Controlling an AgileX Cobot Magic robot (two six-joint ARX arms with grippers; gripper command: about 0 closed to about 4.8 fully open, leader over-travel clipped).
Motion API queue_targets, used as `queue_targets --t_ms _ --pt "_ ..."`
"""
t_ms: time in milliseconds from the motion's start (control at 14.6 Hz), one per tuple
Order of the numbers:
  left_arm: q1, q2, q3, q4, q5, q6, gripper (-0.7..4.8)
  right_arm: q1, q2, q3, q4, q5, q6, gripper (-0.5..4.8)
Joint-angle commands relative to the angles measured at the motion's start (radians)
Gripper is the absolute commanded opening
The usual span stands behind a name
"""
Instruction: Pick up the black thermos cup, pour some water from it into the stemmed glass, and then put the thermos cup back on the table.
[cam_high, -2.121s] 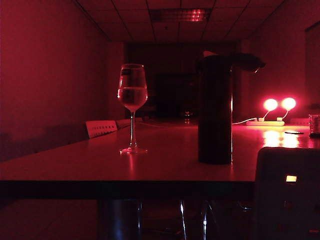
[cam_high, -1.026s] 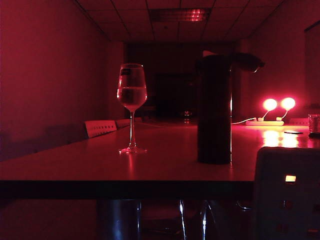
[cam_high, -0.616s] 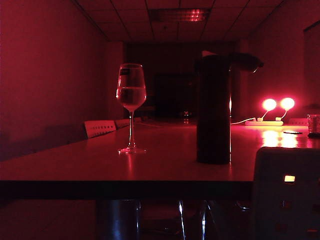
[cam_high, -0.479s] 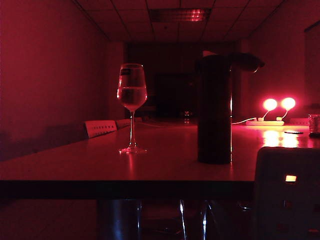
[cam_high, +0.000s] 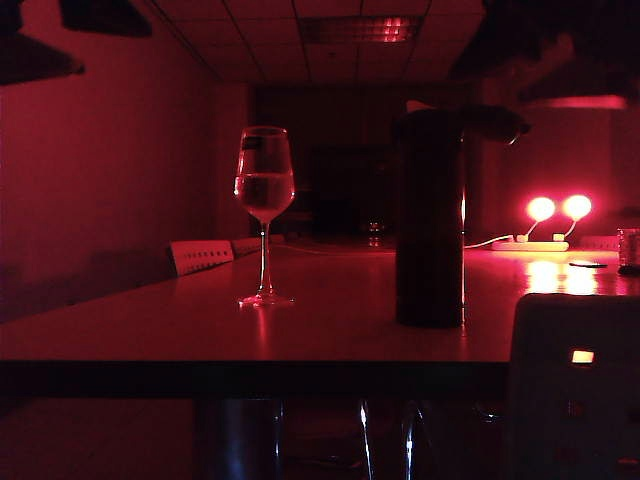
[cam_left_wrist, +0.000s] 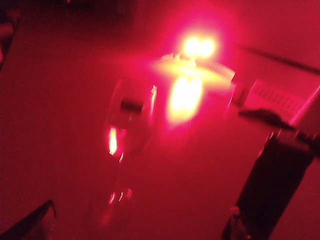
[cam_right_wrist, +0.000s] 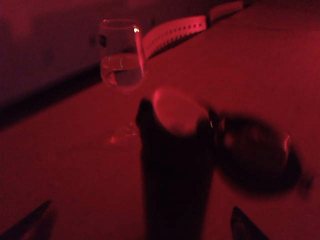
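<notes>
R gripper and L gripper both wide open & empty above table; black thermos cup upright right of stemmed glass, prob heavy/slick w/ open lid, grab mid-body; glass fragile

The stemmed glass looked like clear, glossy glass, sharp glints on its bowl and round foot, and the liquid inside showed plainly through the wall. The black thermos cup read as matt and dark, smooth-sided, with one thin bright streak down its right flank. Its open mouth in the right wrist view looked smooth and faintly shiny. The desk was smooth and semi-glossy: the glass's foot mirrored in it, and toward the far right edge the lamps threw a bright sheen across it. The perforated strip near the far left edge looked matt.
</notes>
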Motion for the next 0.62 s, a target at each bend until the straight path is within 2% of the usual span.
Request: queue_targets --t_ms 68,205,411,616 --pt "-0.002 0.024 0.024 0.057 -0.011 0.048 4.79 0.005 0.040 -0.108 0.274 0.027 0.034 4.79" --pt "-0.002 0.050 0.024 0.058 -0.018 0.053 4.79 0.005 0.153 -0.128 0.331 0.065 0.034 4.79" --pt "-0.002 0.118 0.028 0.061 -0.021 0.053 4.79 0.013 0.455 -0.119 0.702 0.072 0.038 4.79" --pt "-0.002 0.148 0.031 0.079 -0.020 0.054 4.79 0.018 0.683 -0.050 0.889 0.098 0.070 4.79"
